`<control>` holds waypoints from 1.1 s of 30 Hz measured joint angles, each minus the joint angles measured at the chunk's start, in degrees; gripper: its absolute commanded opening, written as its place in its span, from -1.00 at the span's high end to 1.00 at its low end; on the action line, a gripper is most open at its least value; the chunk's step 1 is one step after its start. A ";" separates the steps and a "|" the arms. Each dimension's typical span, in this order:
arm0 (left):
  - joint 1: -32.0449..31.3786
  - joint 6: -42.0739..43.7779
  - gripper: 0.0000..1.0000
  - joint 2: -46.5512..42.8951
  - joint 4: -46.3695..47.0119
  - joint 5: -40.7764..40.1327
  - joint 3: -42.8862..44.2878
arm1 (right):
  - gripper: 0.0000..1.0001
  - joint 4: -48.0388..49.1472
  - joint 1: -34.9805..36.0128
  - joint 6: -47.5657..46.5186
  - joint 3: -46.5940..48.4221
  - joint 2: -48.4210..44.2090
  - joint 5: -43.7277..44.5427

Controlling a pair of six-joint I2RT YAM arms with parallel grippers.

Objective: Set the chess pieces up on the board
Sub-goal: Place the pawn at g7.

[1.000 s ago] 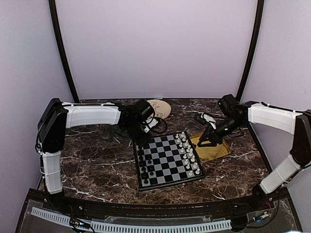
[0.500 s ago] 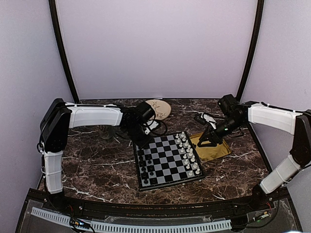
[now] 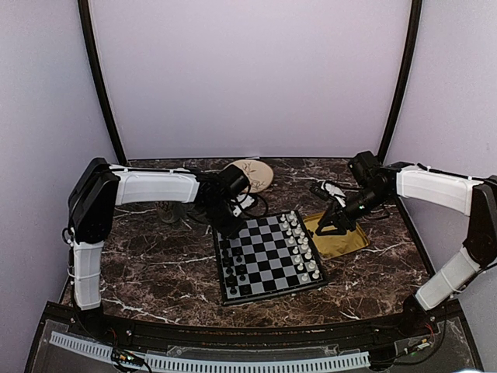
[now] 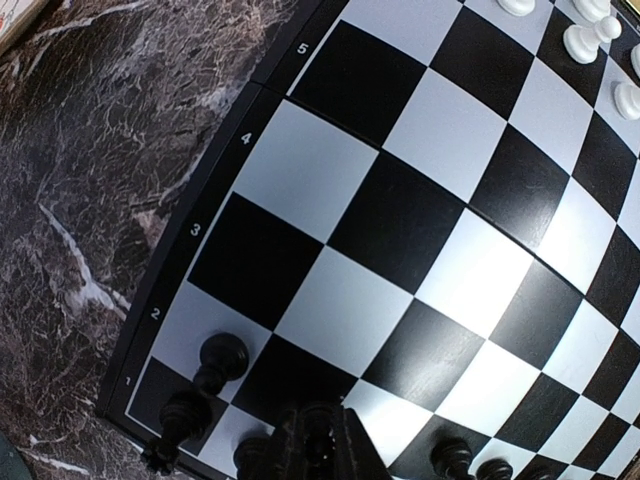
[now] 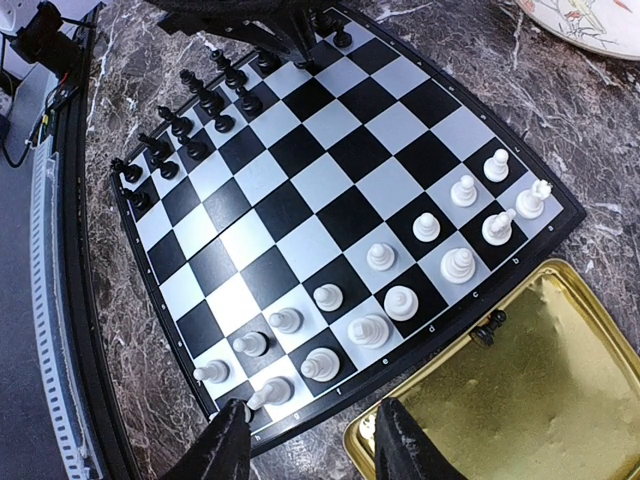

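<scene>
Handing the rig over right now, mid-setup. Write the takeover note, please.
Left pincer: fingers close together, low over the black chess pieces at the board's far left corner; grip unclear.
Right pincer: open, empty, above the yellow tray edge beside the board.
Done: white pieces stand in two rows; most black ones too.
Left: one small dark piece sits at the tray rim, probably yet to be placed.

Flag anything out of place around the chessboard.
A small dark thing sits at the yellow tray's edge beside the board, apart from the black pieces ranked along the board's opposite side; possibly a stray black piece, but too small to tell. The board also lies askew to the table's front edge.
</scene>
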 measured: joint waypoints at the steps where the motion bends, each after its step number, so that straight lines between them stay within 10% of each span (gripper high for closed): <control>1: 0.00 0.00 0.76 0.22 0.11 -0.04 0.24 | 0.15 0.00 0.00 -0.04 -0.02 0.00 0.00; 33: 0.52 0.02 0.76 1.07 1.40 -1.33 1.03 | 0.14 -0.09 0.00 -0.17 -0.22 0.00 -0.22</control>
